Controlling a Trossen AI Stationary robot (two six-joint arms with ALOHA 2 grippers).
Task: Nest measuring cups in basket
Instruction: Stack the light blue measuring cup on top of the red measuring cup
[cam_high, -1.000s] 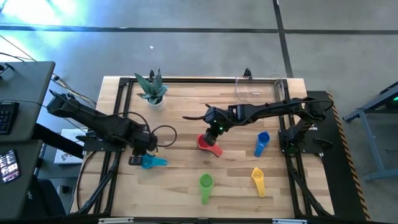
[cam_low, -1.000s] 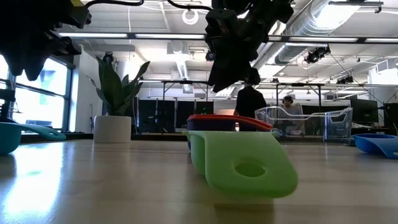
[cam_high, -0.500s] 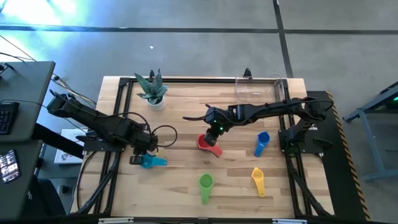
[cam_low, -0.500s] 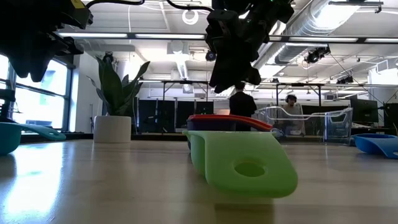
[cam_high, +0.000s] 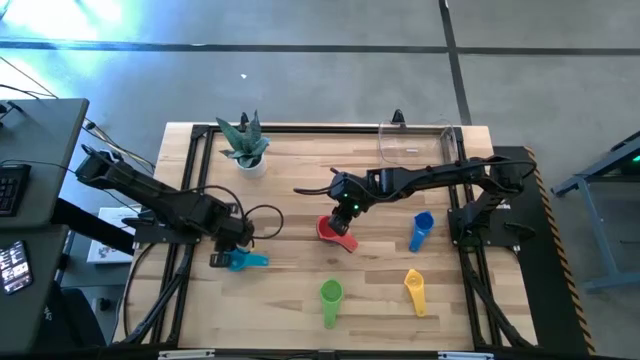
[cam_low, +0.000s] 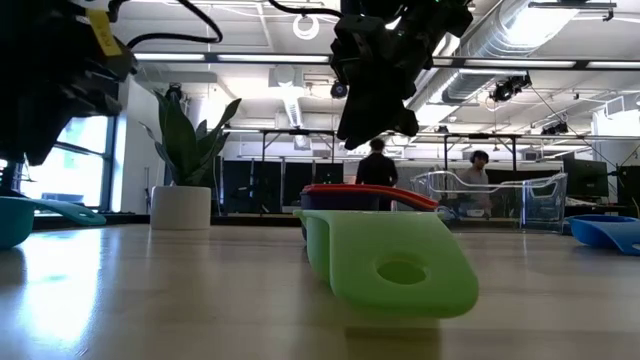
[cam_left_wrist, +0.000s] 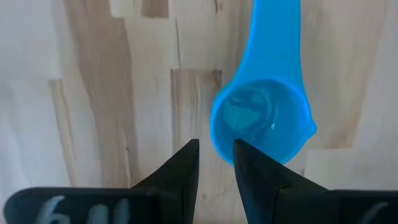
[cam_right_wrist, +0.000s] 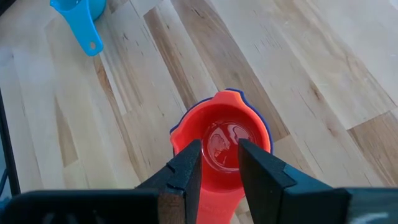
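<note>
Over table centre: right gripper (cam_right_wrist: 216, 163) fingers slightly apart, empty, above nested red plastic cup (cam_high: 334, 229) | left gripper (cam_left_wrist: 216, 163) likewise above teal plastic cup (cam_left_wrist: 261, 118), poised for pickup

A green measuring cup (cam_low: 385, 262) lies closest on the wooden counter (cam_low: 180, 300), its flat handle with a round hole pointing forward. Right behind it sits a red cup (cam_low: 365, 192) nested on a darker blue-purple cup (cam_low: 335, 201). The right tool (cam_low: 372, 95) hangs just above this stack, apart from it. At the left edge a teal cup (cam_low: 30, 215) rests on the counter, with the left arm's dark bulk (cam_low: 50, 80) above it. A white potted plant (cam_low: 185, 165) stands farther back on the left. To the right are a clear plastic basket (cam_low: 500, 198) and, at the edge, a blue cup (cam_low: 605, 230). Two people (cam_low: 378, 168) show in the room beyond.
</note>
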